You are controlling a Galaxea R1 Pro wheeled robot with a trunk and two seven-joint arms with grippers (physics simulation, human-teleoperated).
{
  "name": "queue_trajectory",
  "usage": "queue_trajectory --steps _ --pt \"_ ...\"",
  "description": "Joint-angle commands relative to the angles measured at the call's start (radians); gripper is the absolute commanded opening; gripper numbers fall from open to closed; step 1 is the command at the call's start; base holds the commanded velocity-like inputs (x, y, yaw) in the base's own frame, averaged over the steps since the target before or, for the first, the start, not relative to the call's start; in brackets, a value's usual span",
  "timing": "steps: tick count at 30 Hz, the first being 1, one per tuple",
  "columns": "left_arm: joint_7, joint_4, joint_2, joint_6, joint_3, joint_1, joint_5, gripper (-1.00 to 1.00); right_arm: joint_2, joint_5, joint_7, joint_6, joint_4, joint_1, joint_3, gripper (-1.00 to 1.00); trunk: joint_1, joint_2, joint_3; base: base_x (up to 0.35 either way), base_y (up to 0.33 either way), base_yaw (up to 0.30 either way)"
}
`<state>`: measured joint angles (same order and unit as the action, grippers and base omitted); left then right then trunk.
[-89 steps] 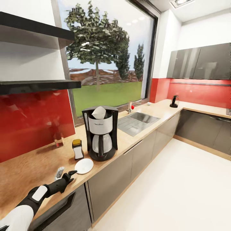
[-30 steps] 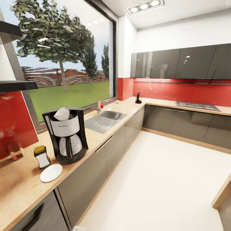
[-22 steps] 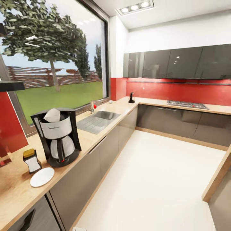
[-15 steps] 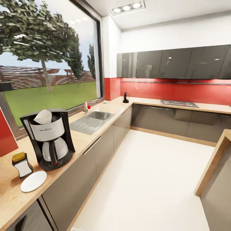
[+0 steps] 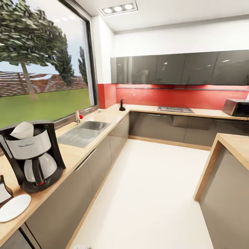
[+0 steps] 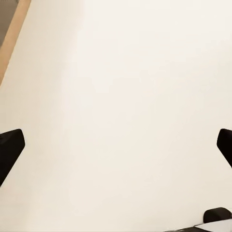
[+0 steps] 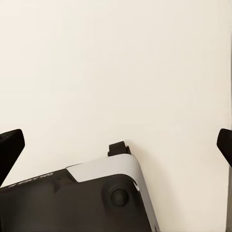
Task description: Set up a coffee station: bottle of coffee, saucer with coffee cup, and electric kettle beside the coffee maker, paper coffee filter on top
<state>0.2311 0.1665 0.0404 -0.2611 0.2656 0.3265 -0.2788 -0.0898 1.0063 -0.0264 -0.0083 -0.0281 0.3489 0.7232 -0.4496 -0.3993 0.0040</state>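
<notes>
Standing on the light wooden bench at the head view's left, the black and silver drip coffee maker carries a white paper coffee filter in its top. Just beside its base lies the round white saucer, bare of any cup, with the white-labelled bottle of coffee cut off at the frame edge behind it. A small black electric kettle stands well apart, near the bench's far corner beyond the steel sink.

Left gripper: spread wide, empty, over pale floor. Right gripper: likewise spread and empty.

Judged outstanding: kettle and cup. Risk: the base passing close to the bench front or the wooden-topped island could clip either; an off-centre grasp could tip the kettle.
</notes>
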Motion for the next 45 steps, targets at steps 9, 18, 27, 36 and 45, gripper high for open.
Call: queue_trajectory --steps 9,18,27,36,45 --pt "-0.062 -0.001 0.000 -0.004 0.009 0.000 -0.005 1.00 0.002 0.009 -0.003 -0.001 -0.001 0.000 0.009 1.00 0.000 -0.001 0.000 0.000 0.000 -0.267" --pt "-0.066 -0.001 0.001 -0.004 0.008 0.000 -0.018 1.00 0.005 0.007 -0.005 -0.001 -0.001 0.000 0.009 1.00 0.000 -0.001 0.000 0.254 0.000 -0.261" --pt "-0.067 -0.001 0.001 -0.004 0.007 0.000 -0.019 1.00 0.004 0.003 -0.006 -0.003 0.000 -0.001 0.009 1.00 0.000 -0.001 0.000 0.337 0.000 -0.040" --pt "-0.067 -0.002 0.001 -0.004 0.007 0.000 -0.019 1.00 0.006 -0.003 -0.007 -0.005 0.002 0.000 0.010 1.00 0.000 -0.001 0.000 0.338 0.000 -0.001" --pt "-0.067 -0.002 0.001 -0.004 0.007 0.000 -0.019 1.00 0.006 -0.004 -0.006 -0.006 0.002 -0.001 0.010 1.00 0.000 -0.001 0.000 0.338 0.000 0.000"
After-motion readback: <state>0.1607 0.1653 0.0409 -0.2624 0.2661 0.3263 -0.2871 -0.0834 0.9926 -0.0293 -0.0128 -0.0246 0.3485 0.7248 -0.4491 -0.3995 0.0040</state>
